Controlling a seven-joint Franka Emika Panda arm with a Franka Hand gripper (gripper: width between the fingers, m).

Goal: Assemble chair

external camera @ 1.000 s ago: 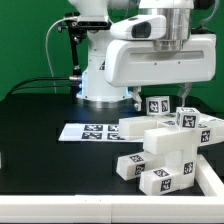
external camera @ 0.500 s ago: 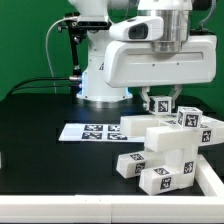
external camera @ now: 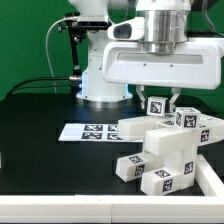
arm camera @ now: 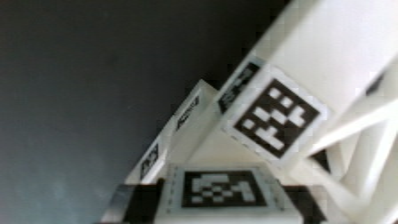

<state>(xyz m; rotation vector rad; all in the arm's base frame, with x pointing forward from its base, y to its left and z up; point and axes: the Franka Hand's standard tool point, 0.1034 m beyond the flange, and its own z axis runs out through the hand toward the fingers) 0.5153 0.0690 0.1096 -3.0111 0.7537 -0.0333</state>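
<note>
- The gripper (external camera: pixel 157 98) is clamping a small tagged chair piece (external camera: pixel 157 106) above the chair (external camera: pixel 170 150).
- The chair is sitting on the black tabletop (external camera: pixel 40 140), crowding the exterior view's right.
- The marker board (external camera: pixel 88 131) is lying just beside it.

Chair (external camera: pixel 165 150): white tagged blocks stacked on black table (external camera: pixel 40 130). Gripper (external camera: pixel 157 103) clasps topmost tagged piece. Marker board (external camera: pixel 90 131) beside.

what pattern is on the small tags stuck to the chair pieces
Black-and-white square markers on white plastic chair pieces, clearest in the wrist view.
</note>
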